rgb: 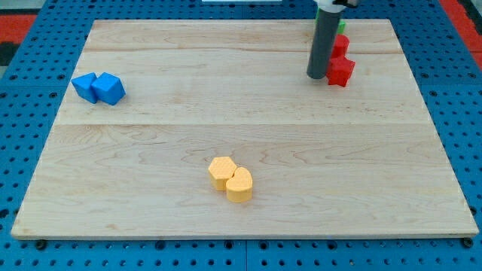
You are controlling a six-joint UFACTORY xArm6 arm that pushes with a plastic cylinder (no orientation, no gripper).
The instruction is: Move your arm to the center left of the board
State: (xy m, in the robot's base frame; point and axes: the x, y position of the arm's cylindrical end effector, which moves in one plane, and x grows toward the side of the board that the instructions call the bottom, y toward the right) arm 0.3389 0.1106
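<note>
Lab bench: wooden board (248, 128) on blue pegboard (22, 150).

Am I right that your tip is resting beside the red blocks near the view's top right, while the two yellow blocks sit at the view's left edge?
Not quite. In the camera view my tip is indeed beside the red blocks, but the pair at the view's left edge is the blue blocks; the yellow blocks sit near the bottom centre.

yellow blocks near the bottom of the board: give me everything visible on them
Two yellow blocks sit pressed together at the view's bottom centre of the wooden board, flat on their bases. The upper-left one looks roughly hexagonal; the lower-right one has a notched, heart-like top. Matte, solid-coloured, plastic-looking. Nothing else touches them; my tip is far off at the view's top right, beside the red blocks.
</note>
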